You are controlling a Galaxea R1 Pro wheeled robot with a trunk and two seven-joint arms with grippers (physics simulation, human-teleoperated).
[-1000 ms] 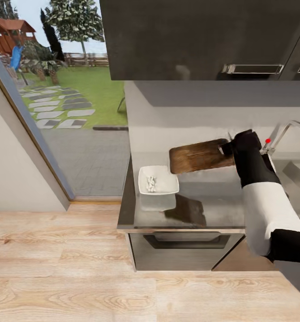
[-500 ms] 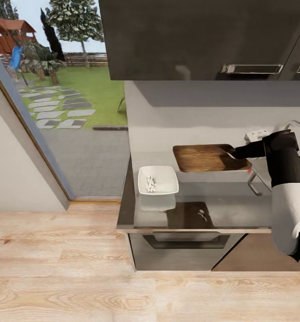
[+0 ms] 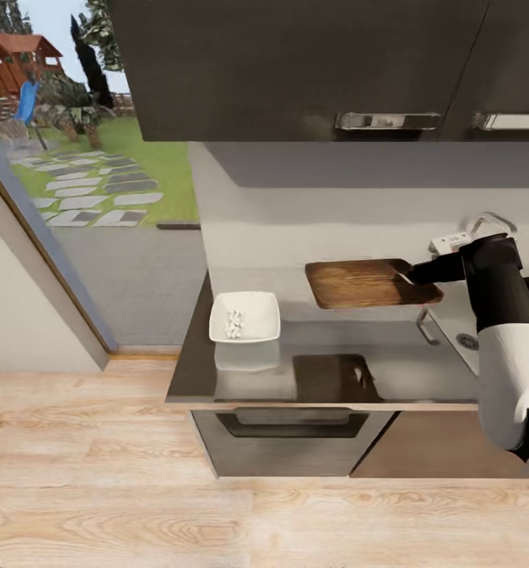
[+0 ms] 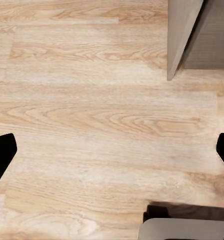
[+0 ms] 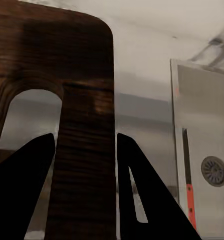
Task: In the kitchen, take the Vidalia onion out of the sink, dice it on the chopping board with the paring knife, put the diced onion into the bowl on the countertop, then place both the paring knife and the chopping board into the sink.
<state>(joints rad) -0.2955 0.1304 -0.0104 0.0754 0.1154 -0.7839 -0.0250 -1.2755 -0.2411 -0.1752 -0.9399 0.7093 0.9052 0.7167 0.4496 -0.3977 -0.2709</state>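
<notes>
Since half a second ago we note the head camera has swung, so bowl and cabinets sit further left in view; the chopping board keeps its flat attitude, having levelled from the tilt seen a second ago.

Head view: we count one chopping board, held clear above the countertop, long axis running left to right, handle end toward the sink. Its dark reflection lies on the steel below. The right gripper is clamped on the board's right end. One white square bowl stands on the countertop well left of the board and contains a small heap of pale diced onion. Two steel pulls show on the wall cabinets.

Left wrist view: the left gripper has its fingers wide apart, holding nothing, over wooden floor.

Right wrist view: the fingers bracket the bar of wood beside the board's slot handle. In the sink basin we see one paring knife, red-orange handle toward the camera, lying beside the round drain.
</notes>
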